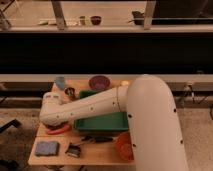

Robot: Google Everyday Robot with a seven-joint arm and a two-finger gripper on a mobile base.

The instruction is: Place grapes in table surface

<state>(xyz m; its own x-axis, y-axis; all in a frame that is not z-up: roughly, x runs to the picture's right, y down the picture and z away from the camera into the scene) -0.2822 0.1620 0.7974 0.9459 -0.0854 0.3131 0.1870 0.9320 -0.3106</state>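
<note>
– Where is the gripper to be found?
– The gripper (51,116) is placed at the left end of the white arm (100,105), which is stretched from the right across the table (102,154). It is held low over the table's left side, just above a red-orange object (59,130).
– Is the tool seen wide, narrow, or holding something?
– That cannot be told, as it is covered by the rounded wrist.
– And how are the grapes described?
– The grapes cannot be made out with any certainty. Neither their colour nor their shape can be reported, and their place cannot be told.
– What else is laid out?
– A green tray (102,121) is set in the middle, partly covered by the arm. A purple bowl (99,81) is placed at the far edge, and a blue cup (60,82) to its left. A small dark cup (70,92) is set just beside the blue one. At the near left a blue sponge (46,148) is laid, with a small dark object (74,150) to its right. An orange bowl (123,145) is seen at the near right.
</note>
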